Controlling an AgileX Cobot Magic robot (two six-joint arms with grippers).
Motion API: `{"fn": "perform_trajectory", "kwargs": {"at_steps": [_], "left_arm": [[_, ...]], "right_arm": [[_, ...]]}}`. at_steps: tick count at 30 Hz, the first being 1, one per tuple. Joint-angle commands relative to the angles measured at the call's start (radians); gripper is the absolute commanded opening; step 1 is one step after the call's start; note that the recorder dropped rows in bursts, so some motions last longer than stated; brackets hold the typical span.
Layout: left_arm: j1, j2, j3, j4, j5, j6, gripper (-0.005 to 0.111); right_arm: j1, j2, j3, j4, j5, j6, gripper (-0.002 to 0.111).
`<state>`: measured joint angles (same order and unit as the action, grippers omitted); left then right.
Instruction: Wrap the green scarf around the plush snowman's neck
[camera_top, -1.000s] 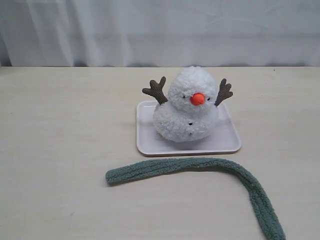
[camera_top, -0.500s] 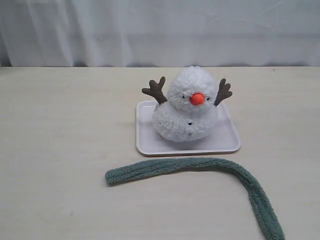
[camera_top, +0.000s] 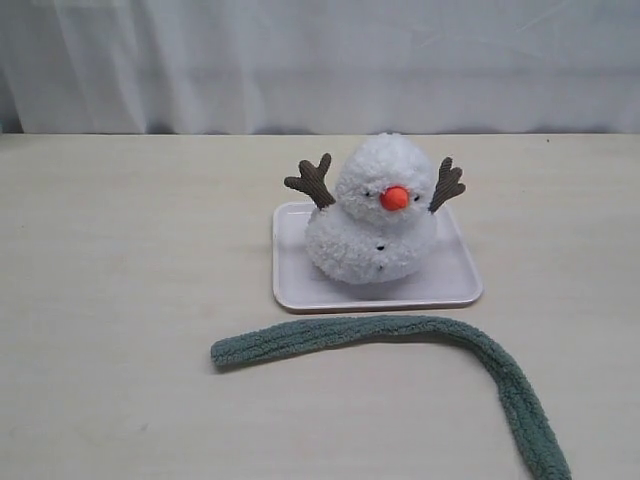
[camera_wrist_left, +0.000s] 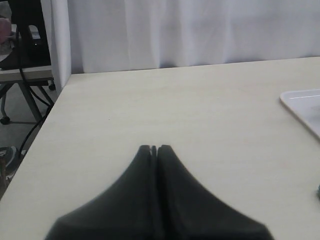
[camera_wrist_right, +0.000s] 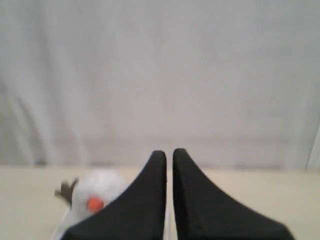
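Observation:
The plush snowman (camera_top: 372, 222) sits upright on a white tray (camera_top: 455, 288) at the middle of the table, orange nose facing front, brown twig arms raised. Its neck (camera_top: 352, 208) is bare. The green scarf (camera_top: 400, 330) lies flat on the table in front of the tray, curving down to the lower right and off the frame's edge. Neither gripper shows in the exterior view. My left gripper (camera_wrist_left: 154, 148) is shut and empty over bare table, with the tray's corner (camera_wrist_left: 300, 100) off to one side. My right gripper (camera_wrist_right: 169, 152) is shut and empty, with the snowman (camera_wrist_right: 92, 195) blurred beyond it.
A white curtain (camera_top: 320, 60) hangs behind the table's far edge. In the left wrist view the table's side edge (camera_wrist_left: 47, 120) drops off to a floor with dark furniture legs and cables (camera_wrist_left: 22, 95).

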<state>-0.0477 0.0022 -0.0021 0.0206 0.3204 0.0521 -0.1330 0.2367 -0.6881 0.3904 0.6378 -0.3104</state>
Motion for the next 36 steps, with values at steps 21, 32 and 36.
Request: {"fn": "perform_trajectory", "kwargs": {"at_steps": [21, 32, 36], "left_arm": [[0.001, -0.002, 0.002, 0.002, -0.01, -0.001, 0.0], [0.001, -0.002, 0.002, 0.002, -0.01, -0.001, 0.0], [0.001, -0.002, 0.002, 0.004, -0.01, -0.001, 0.0]], "right_arm": [[0.16, 1.073, 0.013, 0.016, 0.128, -0.237, 0.067], [0.16, 1.317, 0.013, 0.021, -0.001, -0.288, 0.066], [0.16, 1.368, 0.013, 0.021, -0.068, -0.288, 0.066]]}}
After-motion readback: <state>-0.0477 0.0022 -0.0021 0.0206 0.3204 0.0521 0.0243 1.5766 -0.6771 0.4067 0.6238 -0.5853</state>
